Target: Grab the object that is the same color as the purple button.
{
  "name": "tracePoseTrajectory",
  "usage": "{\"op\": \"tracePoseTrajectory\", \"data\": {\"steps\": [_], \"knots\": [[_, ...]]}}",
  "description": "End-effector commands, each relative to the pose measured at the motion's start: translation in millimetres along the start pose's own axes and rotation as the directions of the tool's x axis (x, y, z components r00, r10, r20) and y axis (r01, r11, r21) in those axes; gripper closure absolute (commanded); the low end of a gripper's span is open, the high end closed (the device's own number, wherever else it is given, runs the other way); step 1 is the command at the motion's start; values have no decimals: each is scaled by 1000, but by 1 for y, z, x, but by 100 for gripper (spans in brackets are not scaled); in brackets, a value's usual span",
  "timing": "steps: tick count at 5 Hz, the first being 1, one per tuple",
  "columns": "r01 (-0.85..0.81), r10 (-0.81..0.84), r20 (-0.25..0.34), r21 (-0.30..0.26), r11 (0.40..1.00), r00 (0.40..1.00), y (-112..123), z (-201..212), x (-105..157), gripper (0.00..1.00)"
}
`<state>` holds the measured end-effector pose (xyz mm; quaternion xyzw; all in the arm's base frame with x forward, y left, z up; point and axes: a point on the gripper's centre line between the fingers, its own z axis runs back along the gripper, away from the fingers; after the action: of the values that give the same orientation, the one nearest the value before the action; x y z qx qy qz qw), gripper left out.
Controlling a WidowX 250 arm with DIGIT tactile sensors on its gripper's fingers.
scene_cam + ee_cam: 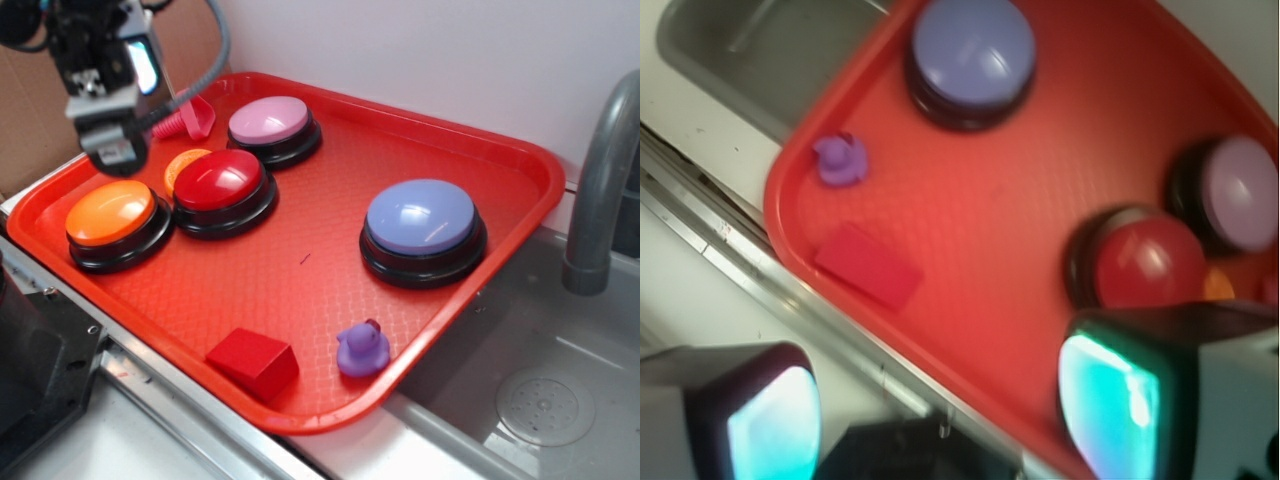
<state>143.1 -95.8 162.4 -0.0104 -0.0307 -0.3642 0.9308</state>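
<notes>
Gripper point(930, 410) fingers point(1110, 395) are standing apart, empty, hanging above the tray's point(300, 290) orange button point(110, 213); purple duck point(362, 349) is sitting well away, in front of purple button point(420, 218).

The red button point(219, 182) hides most of a small orange piece point(183, 163) behind it.

Red tray point(330, 275), orange point(110, 213), red point(218, 180), lilac buttons point(268, 119), red wedge point(252, 361) (front edge), grey faucet point(600, 180)
</notes>
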Motion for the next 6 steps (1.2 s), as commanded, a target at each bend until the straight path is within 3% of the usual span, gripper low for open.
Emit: {"op": "tracePoseTrajectory", "data": {"steps": [1,2,3,4,6], "knots": [[342,-343,132,36,939,930,-28,-29,27,0],[440,-442,118,39,897,889,-32,-46,34,0],[556,-547,253,42,830,798,-38,-64,45,0],[622,-601,289,21,782,745,-44,-82,57,0],[648,-622,278,-1,762,732,-49,-114,75,0]]}}
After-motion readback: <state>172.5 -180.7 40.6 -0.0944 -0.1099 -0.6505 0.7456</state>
